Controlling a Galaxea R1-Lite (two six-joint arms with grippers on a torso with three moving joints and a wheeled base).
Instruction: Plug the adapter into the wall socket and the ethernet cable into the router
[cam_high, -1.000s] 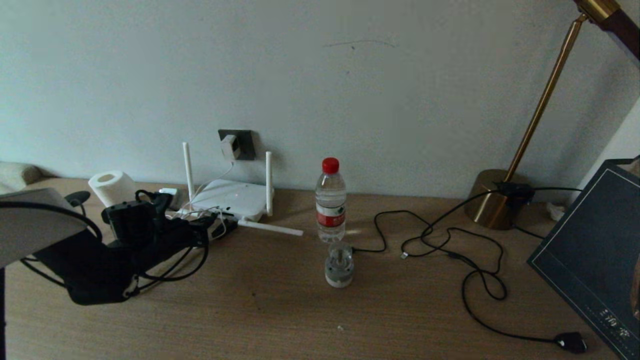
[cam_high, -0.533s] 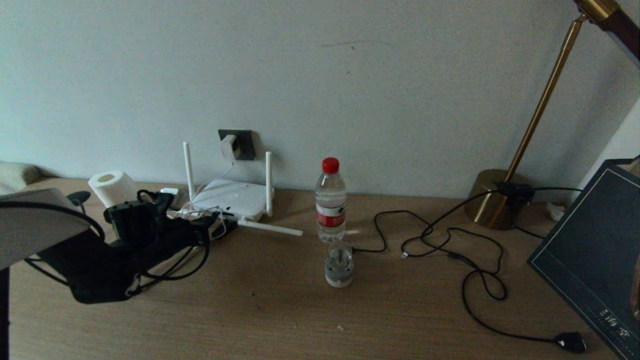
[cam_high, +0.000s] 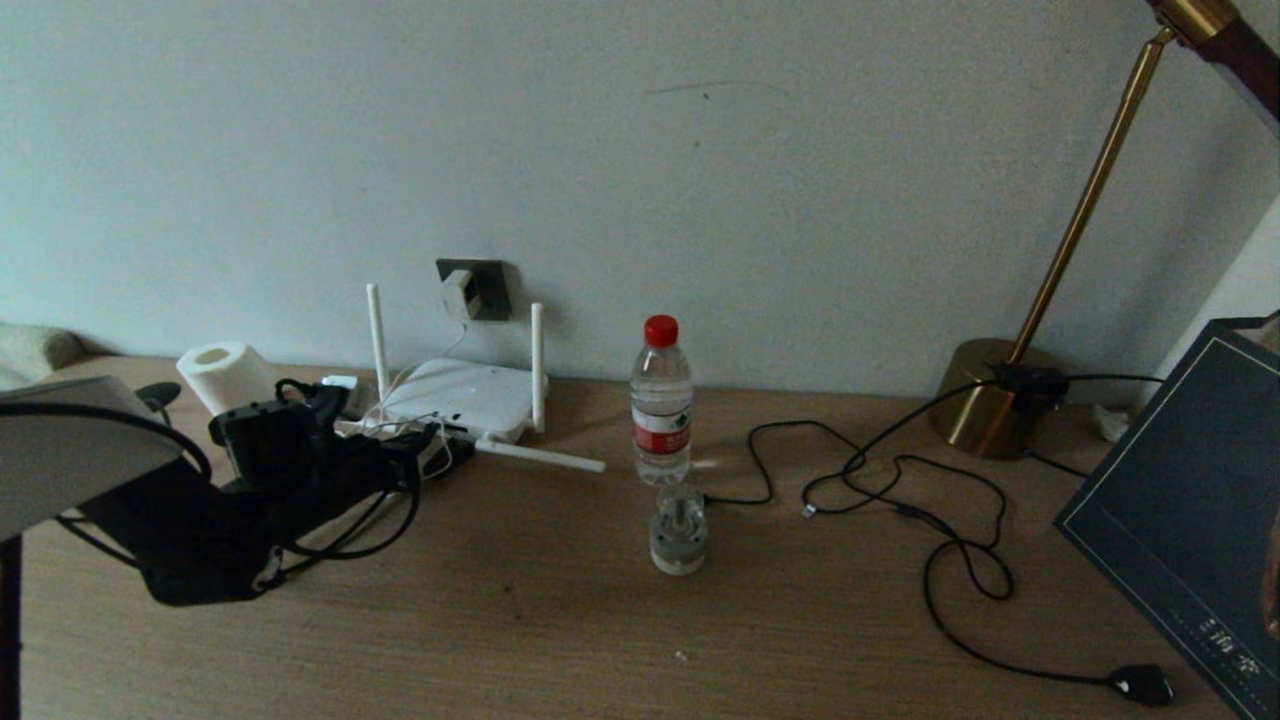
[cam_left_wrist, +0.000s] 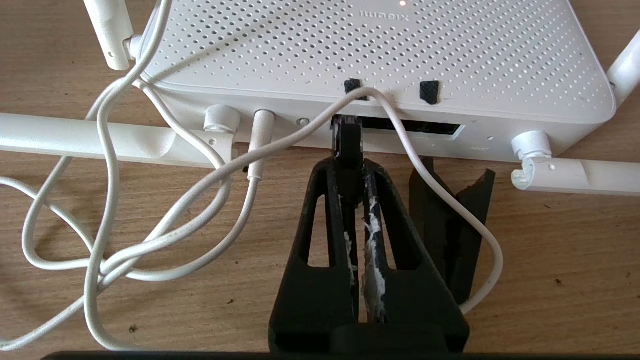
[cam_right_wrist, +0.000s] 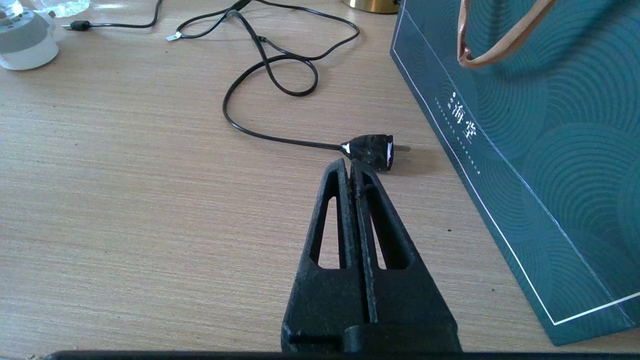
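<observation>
The white adapter (cam_high: 459, 292) sits in the dark grey wall socket (cam_high: 487, 288), and its thin white cord (cam_left_wrist: 430, 165) drapes over the router (cam_left_wrist: 380, 50). My left gripper (cam_left_wrist: 348, 170) is shut on the black plug of the ethernet cable (cam_left_wrist: 347, 142). The plug's tip is at the left end of the router's dark port row (cam_left_wrist: 420, 128); how deep it sits is hidden. In the head view the left gripper (cam_high: 432, 447) is just in front of the router (cam_high: 462, 393), with the ethernet cable (cam_high: 398, 512) looping beside the arm. My right gripper (cam_right_wrist: 350, 164) is shut on nothing, low over the table.
A water bottle (cam_high: 661, 400) and a small grey jar (cam_high: 679, 530) stand mid-table. A paper roll (cam_high: 222, 375) stands left of the router. The brass lamp base (cam_high: 985, 400) trails a black cord to its plug (cam_right_wrist: 372, 150) beside a dark bag (cam_right_wrist: 540, 125). A black clip (cam_left_wrist: 450, 225) lies by the left gripper.
The left arm has crept slightly toward the router. Nothing else has moved.
</observation>
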